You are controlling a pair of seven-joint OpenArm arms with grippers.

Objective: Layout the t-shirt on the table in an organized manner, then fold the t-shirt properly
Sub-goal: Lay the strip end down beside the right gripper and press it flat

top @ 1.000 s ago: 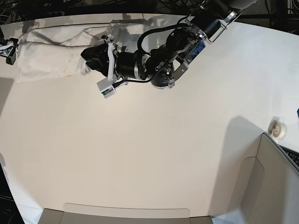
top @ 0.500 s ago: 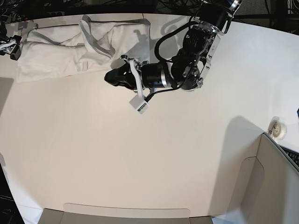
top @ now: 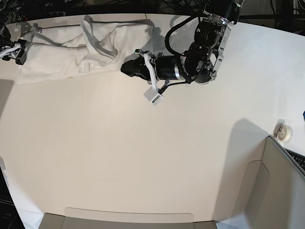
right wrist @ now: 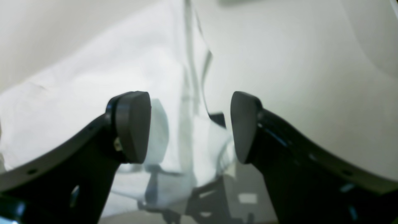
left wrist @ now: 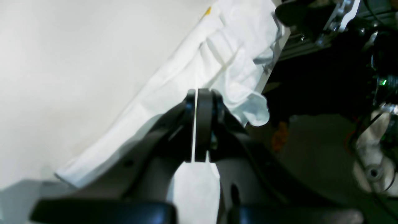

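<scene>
Left pincer [left wrist: 196, 124] withdrawn from the shirt, closed empty.

One t-shirt [top: 71, 45] here, bunched along the far edge of one table [top: 143, 157]. Two arms in play, so two end effectors: the left end effector [top: 127, 67] and the right end effector [top: 14, 50]. One small round white object [top: 285, 132] sits near the table's right edge. One grey-beige panel [top: 281, 191] stands at the lower right corner.

The base camera looked straight down on the table [top: 119, 157] from high up. Each wrist camera sat close behind its fingers [left wrist: 203, 121], facing along them. All three shared the shirt [top: 57, 52] at 11 o'clock.
</scene>
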